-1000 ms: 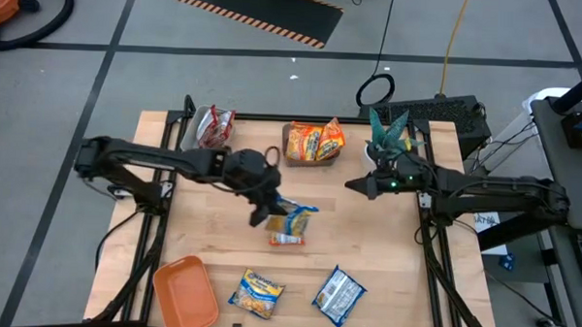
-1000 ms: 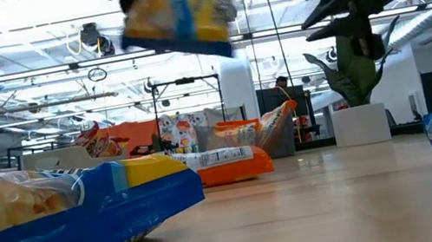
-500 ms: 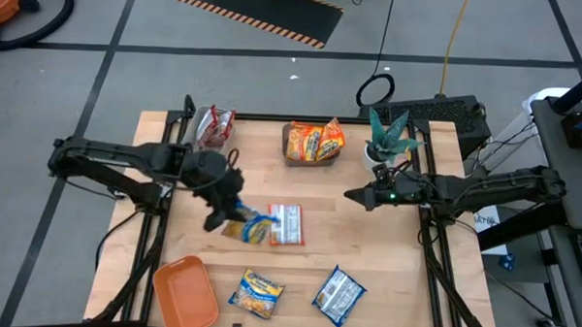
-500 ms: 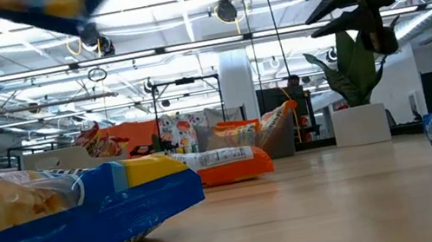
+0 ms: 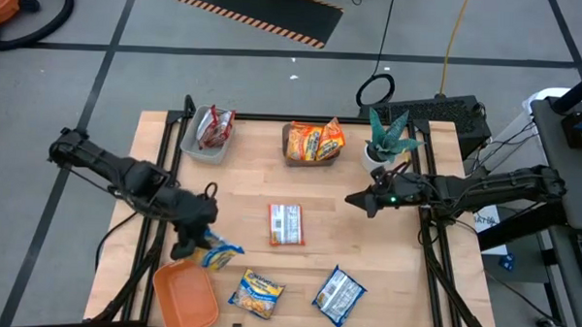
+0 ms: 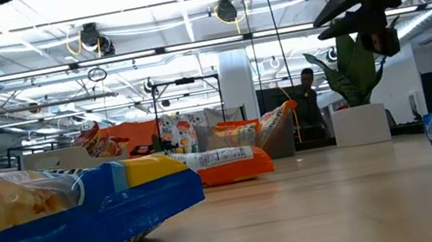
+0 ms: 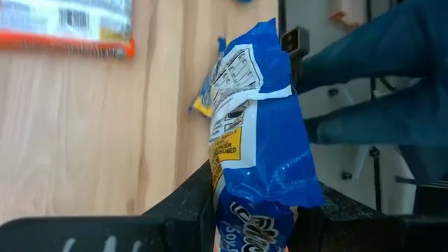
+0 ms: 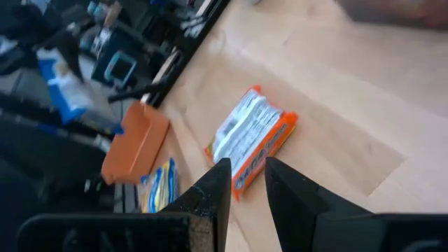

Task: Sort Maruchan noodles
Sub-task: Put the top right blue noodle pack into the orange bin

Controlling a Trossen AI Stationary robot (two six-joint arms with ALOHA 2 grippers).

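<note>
Just above orange tray (image 5: 185, 294): left gripper (image 5: 193, 246) gripped blue-yellow packet (image 5: 217, 253), likely bound there. Tray empty. Orange packet (image 5: 286, 224), two more packets lay loose nearby. Right gripper (image 5: 356, 198) hung apart, jaws narrow, holding nothing.

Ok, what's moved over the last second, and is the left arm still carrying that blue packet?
Yes. The left gripper has carried the blue-and-yellow packet from the table's middle toward its near left corner, and now holds it just above the orange tray. That uncovered the orange-edged packet, lying where it was. The right gripper moved slightly toward the near side and waits by the potted plant. The other packets and bins have not moved.
</note>
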